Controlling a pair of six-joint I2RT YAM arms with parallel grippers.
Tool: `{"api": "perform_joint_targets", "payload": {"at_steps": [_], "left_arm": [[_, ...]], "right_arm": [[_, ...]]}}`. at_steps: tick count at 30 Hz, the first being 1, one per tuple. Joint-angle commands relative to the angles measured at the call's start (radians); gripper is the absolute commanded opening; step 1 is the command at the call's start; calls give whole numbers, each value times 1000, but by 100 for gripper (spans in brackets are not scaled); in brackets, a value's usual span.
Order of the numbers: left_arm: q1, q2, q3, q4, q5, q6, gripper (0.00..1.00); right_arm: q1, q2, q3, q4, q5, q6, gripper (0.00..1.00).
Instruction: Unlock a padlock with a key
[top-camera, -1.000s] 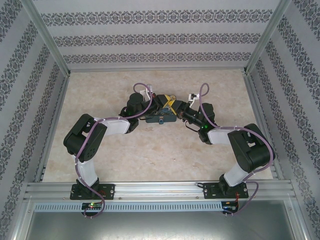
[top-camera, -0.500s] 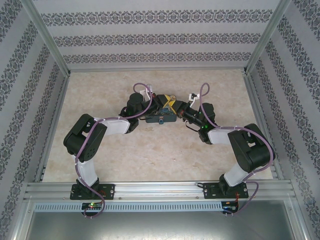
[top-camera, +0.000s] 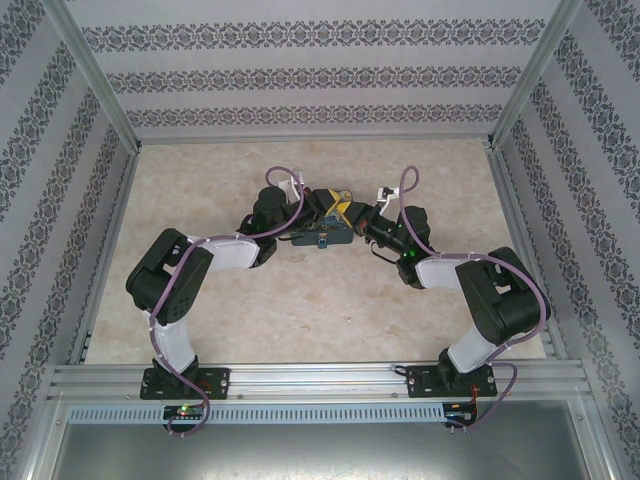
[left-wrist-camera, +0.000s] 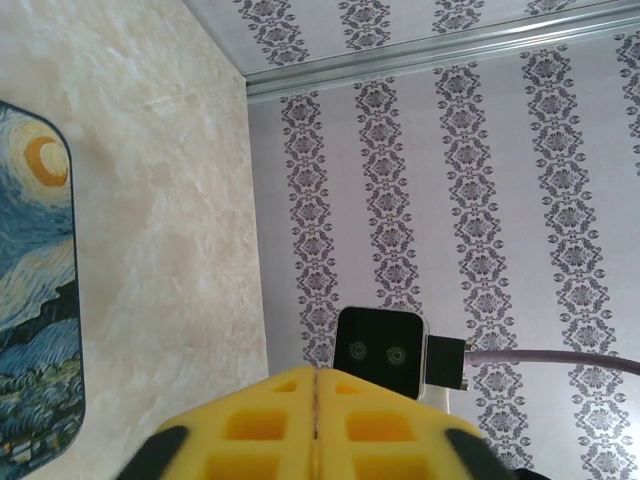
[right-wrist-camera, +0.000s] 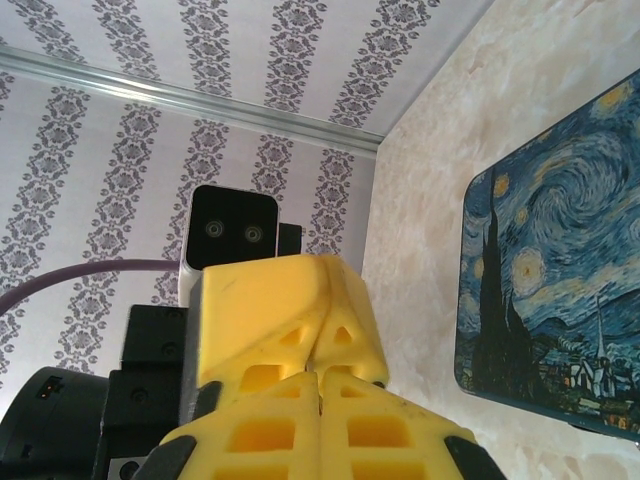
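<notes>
Where the two arms meet mid-table, left gripper and right gripper sit tip to tip above the Starry Night tin. Each pair of yellow pads is pressed together, with only a thin seam between. Open marble tabletop all round, patterned walls well apart. Wrist views cut the tin off at the frame edges. Key cannot be made out at the crowded fingertips.

Bright, even, diffuse light covers the counter; shadows are faint and soft, with no glare. From above, the walls splay outward at the edges. At 6 o'clock in the wrist views, my left hand and right hand look slightly soft.
</notes>
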Motion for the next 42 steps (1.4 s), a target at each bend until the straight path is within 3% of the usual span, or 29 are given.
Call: {"api": "perform_joint_targets", "payload": {"at_steps": [1, 5, 8, 14, 18, 24, 42], "left_arm": [[-4, -73, -34, -9, -24, 46, 34], [13, -157, -96, -84, -41, 104, 60], [19, -225, -129, -206, -34, 194, 70], [16, -341, -142, -535, -15, 476, 80], [6, -353, -144, -672, -13, 630, 82], [-33, -285, -151, -695, -29, 735, 81], [-59, -29, -98, -512, -127, 904, 73]], "right_arm": [[-23, -23, -17, 34, 5, 4, 0], [-52, -19, -10, 11, -14, 3, 0], [-69, -22, 26, -62, -30, -26, 0], [-82, 10, 148, -237, -53, -110, 0], [-86, 74, 233, -289, -63, -122, 0], [-79, 159, 292, -302, -67, -106, 0], [-52, 254, 321, -292, -72, -92, 0]]}}
